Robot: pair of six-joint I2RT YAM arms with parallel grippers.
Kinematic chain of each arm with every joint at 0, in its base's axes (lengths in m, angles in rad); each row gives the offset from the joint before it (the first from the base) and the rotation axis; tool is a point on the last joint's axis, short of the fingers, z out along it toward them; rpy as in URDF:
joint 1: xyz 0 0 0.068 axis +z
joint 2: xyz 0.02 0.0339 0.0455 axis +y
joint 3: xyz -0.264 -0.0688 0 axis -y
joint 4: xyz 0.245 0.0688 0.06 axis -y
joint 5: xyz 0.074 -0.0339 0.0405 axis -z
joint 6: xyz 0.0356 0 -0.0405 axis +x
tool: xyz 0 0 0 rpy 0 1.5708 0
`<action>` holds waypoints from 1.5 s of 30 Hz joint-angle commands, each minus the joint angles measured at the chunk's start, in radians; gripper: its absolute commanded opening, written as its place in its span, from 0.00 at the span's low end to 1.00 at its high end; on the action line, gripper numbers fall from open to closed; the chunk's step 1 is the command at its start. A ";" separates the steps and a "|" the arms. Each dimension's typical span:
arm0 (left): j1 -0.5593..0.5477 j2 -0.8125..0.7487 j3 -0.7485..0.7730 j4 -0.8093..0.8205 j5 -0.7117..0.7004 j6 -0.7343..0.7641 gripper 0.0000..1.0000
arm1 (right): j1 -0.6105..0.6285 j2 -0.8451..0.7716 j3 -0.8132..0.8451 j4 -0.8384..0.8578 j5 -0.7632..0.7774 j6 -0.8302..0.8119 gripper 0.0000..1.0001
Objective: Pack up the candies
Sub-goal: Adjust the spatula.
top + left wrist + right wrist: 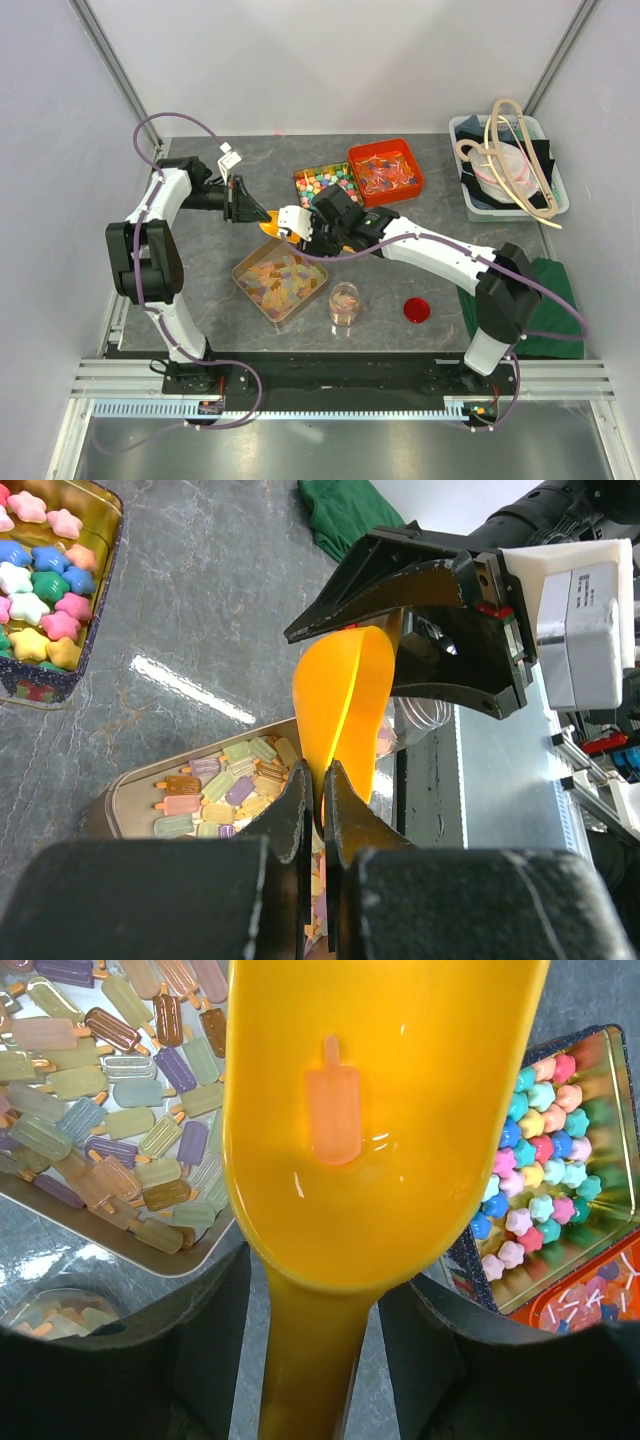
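The candies (280,278) are pastel ice-lolly shapes heaped in a gold tin (243,268), also seen in the left wrist view (215,790) and the right wrist view (100,1110). An orange scoop (270,226) hangs level over the tin's far edge with one pink candy (333,1115) in its bowl (400,1190). My left gripper (255,212) is shut on the scoop's front rim (345,700), its tips (322,780) pinching the thin edge. My right gripper (303,232) straddles the handle (315,1360); its fingertips (232,1290) stand a narrow gap off each side.
A clear jar (344,303) with some candies stands right of the gold tin, its red lid (417,310) further right. A tin of star candies (325,183) and a red tin (386,172) sit behind. At the right are a grey bin (508,168) and a green cloth (540,300).
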 commanded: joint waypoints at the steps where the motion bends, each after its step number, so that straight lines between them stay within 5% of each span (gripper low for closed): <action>1: 0.001 -0.054 0.032 -0.212 0.111 0.030 0.02 | 0.003 -0.014 0.016 -0.013 0.016 -0.007 0.60; 6: 0.001 -0.026 0.037 -0.211 0.125 0.029 0.02 | 0.003 -0.086 -0.007 -0.011 -0.059 0.014 0.59; 10: 0.001 -0.013 0.040 -0.212 0.130 0.027 0.02 | 0.003 -0.100 -0.010 -0.013 -0.065 0.025 0.47; 15: 0.003 -0.010 0.037 -0.212 0.136 0.024 0.02 | 0.003 -0.080 -0.007 -0.008 -0.049 0.039 0.00; 26: 0.007 0.027 0.063 -0.211 0.110 0.015 0.04 | 0.006 -0.089 0.011 0.012 0.011 0.066 0.00; 29: 0.035 0.061 0.087 -0.212 0.093 0.018 0.37 | 0.009 -0.089 0.024 -0.010 0.033 0.054 0.00; 30: 0.046 0.070 0.094 -0.212 0.087 0.020 0.61 | 0.011 -0.086 0.025 -0.016 0.048 0.048 0.00; 31: 0.068 0.090 0.110 -0.212 0.073 0.023 0.68 | 0.012 -0.088 0.025 -0.031 0.060 0.042 0.00; 36: 0.135 0.129 0.150 -0.176 -0.010 0.003 0.85 | 0.014 -0.092 0.030 -0.088 0.112 -0.001 0.00; 43: 0.132 -0.031 -0.107 0.404 -0.382 -0.368 0.99 | 0.016 -0.086 0.082 -0.197 0.129 -0.030 0.00; 45: 0.130 -0.057 -0.148 0.455 -0.454 -0.388 1.00 | 0.017 -0.086 0.108 -0.231 0.128 -0.042 0.00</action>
